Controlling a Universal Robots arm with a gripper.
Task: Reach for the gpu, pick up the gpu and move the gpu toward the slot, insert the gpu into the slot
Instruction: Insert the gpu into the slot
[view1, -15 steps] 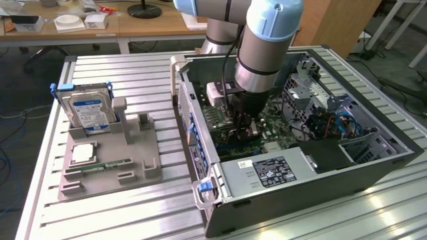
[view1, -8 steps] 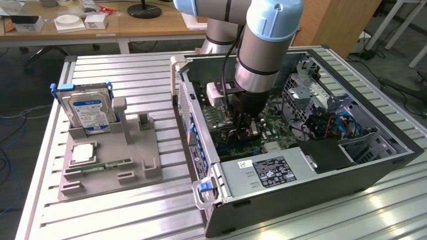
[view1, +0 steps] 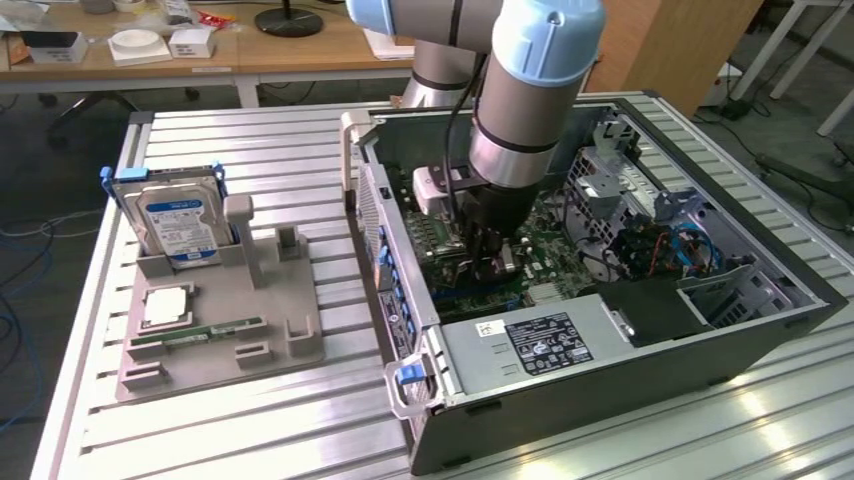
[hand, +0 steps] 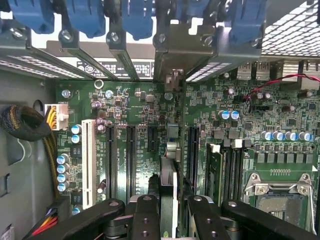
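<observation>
One arm is working deep inside the open computer case (view1: 747, 330), its gripper (view1: 487, 262) hanging low over the green motherboard (view1: 567, 262) at about the middle of the exterior view. Seen from the wrist, the black fingers (hand: 145, 217) are sitting narrowed on either side of the gpu (hand: 167, 192), which is standing on edge between them as a thin card, so the gripper is holding the gpu, not gaping. The card's lower edge is lining up with one of the long dark expansion slots (hand: 192, 155) running up the board, and its far end is pointing toward the pale bracket (hand: 175, 80) at 12 o'clock, under the row of blue retaining clips (hand: 135, 20). Whether the edge is already seating in the slot or only hovering above it cannot be told. Over at 9 o'clock in the exterior view, the grey parts holder (view1: 254, 310) is carrying the blue-labelled hard drive (view1: 180, 225) upright and a small green memory stick (view1: 200, 333) lying flat. Judging by this, reaching and picking up are done and the carry is all but over; pressing the card home looks like the part remaining or just underway.
</observation>
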